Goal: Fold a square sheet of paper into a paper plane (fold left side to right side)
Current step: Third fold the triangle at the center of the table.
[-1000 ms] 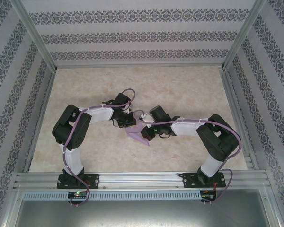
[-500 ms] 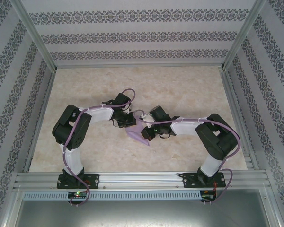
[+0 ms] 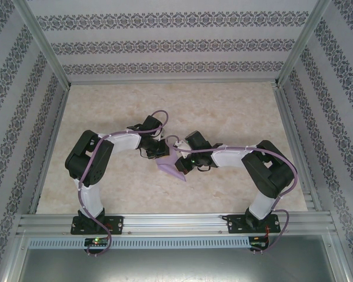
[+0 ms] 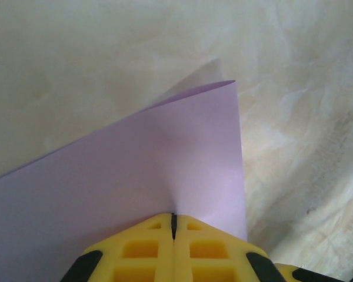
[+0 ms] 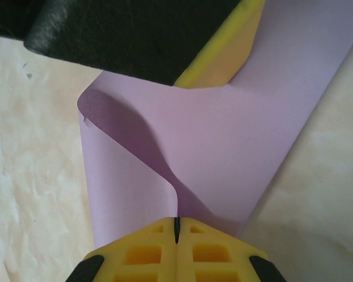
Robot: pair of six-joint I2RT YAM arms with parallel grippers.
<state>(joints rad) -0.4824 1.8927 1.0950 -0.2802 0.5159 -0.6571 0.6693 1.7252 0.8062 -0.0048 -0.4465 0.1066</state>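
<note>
The square sheet of paper [image 3: 173,164], lilac-purple, lies partly curled on the middle of the table between both arms. My left gripper [image 4: 173,218] is shut on it, in from its edges, and the sheet [image 4: 135,164] spreads out flat ahead of the yellow fingers [image 4: 141,247]. My right gripper [image 5: 176,223] is shut on an edge, where the sheet [image 5: 223,141] bends over in a loose curl. The left gripper's yellow finger [image 5: 223,53] shows at the top of the right wrist view, pinching the sheet's far side. From above, both grippers meet at the paper, the left [image 3: 163,148] and the right [image 3: 184,166].
The marble-patterned table [image 3: 223,111] lies beneath, fenced by aluminium rails [image 3: 291,135] and patterned walls. Purple cables [image 3: 159,114] loop over both arms near the paper. Bare tabletop lies behind and on both sides of the arms.
Almost nothing has moved; the right arm has shifted very slightly left, and both grippers still hold the sheet in the same place.
</note>
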